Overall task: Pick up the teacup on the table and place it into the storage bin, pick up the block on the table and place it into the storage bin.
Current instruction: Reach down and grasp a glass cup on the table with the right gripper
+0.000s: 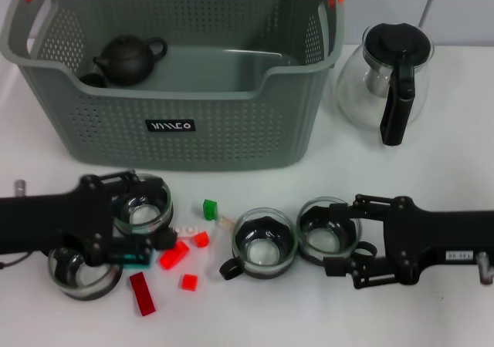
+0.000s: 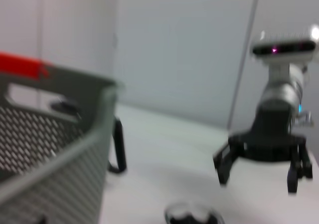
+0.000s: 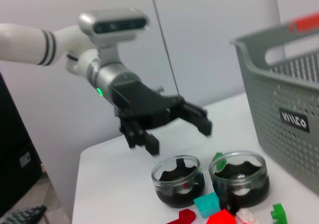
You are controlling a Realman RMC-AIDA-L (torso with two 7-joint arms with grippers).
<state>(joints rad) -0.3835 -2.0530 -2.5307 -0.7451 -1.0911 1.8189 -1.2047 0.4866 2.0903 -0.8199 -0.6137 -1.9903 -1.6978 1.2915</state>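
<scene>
White counter [image 1: 432,316] bearing grey storage bin [image 1: 185,127], glass coffee pot [image 1: 387,81], four glass teacups [image 1: 265,243] and scattered red, green and clear blocks [image 1: 174,255] up front.

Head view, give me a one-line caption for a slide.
Both grippers, left and right, hover low among glass teacups before the storage bin.

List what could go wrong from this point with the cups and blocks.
The left gripper hangs open above two glass teacups with a teal block and red blocks crowded close by; descending may knock a neighbour aside. The right gripper is open beside its teacup, which nearly touches another cup; closing could shove both. A black teapot already sits in the storage bin; a dropped cup might strike it.
</scene>
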